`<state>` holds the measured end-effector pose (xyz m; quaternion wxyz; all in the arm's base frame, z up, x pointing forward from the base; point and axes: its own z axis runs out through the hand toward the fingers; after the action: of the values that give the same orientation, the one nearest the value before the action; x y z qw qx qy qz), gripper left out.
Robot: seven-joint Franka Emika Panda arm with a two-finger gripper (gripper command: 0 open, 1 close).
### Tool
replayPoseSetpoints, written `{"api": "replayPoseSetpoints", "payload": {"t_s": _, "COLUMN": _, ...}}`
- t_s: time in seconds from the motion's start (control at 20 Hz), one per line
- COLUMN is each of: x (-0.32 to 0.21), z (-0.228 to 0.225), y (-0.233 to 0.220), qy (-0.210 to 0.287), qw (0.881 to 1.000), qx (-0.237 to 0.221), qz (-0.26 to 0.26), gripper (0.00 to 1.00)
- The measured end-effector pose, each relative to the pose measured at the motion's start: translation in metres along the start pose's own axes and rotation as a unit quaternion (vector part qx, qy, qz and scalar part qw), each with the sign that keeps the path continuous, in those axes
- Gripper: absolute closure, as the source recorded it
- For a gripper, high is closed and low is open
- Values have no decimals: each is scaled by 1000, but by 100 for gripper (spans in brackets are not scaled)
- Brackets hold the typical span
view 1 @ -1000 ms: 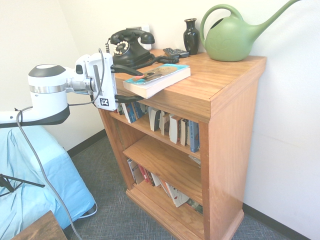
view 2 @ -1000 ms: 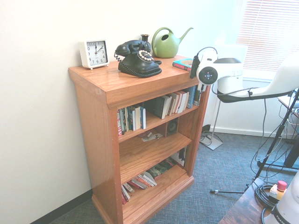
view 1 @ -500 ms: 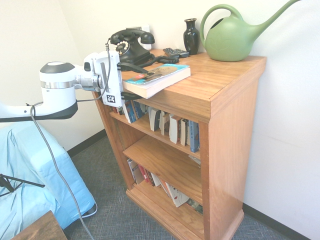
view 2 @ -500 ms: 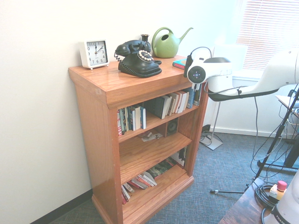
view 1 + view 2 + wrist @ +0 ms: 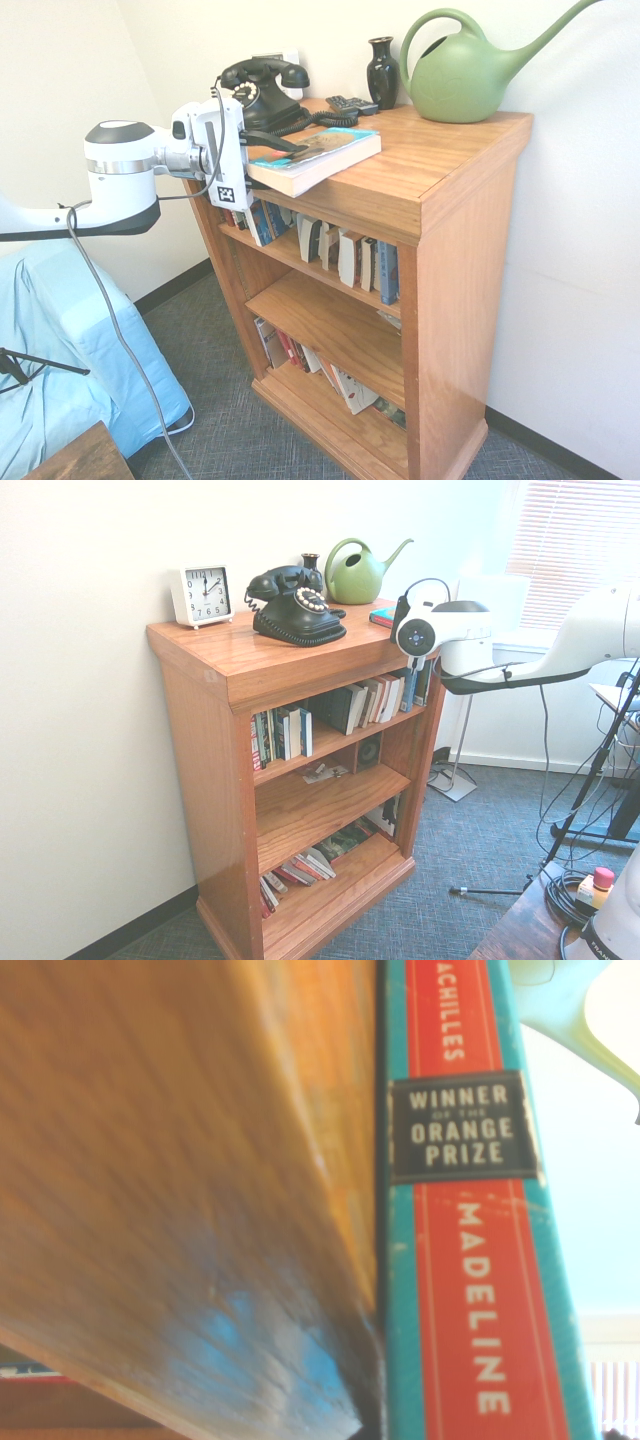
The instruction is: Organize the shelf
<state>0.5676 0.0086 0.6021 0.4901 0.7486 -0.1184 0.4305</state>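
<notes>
A: Right, logging the geometry. The gripper (image 5: 268, 165) is pointing nearly level at the front corner of the shelf (image 5: 440, 160), and the book (image 5: 318, 157) is lying flat on the wide top board, with one end overhanging the front edge toward the arm.

B: Which way is its long axis running?

A: Roughly across the line the gripper is pointing, from the overhanging end back toward the watering can (image 5: 470, 70). So the jaws are facing the book's long side, not its short end.

B: And the jaws?

A: One black finger (image 5: 268, 141) is lying over the cover. The lower one is dipping under the overhang, hard to make out against the books below. They are straddling the book's thickness with the top finger looking close to the cover, but I cannot tell whether they are pressing on it yet.

B: Is the wrist view confirming that?

A: Partly. The teal and red spine (image 5: 470, 1260) is sitting right against the blurred wooden board, filling the frame, so the camera is very close to the book.

B: Judgement?

A: Likely a pinch across the thickness at the overhanging end, then a pull outward off the top. The telephone (image 5: 262, 92) is sitting just behind the upper finger, so a sideways swing is looking risky.
</notes>
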Motion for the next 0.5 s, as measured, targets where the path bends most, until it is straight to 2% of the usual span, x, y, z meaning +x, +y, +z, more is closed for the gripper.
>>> {"api": "replayPoseSetpoints", "payload": {"t_s": 0.5, "x": -2, "z": 1, "y": -4, "qy": -4, "qw": 1000, "qx": -4, "qz": -2, "gripper": 100}}
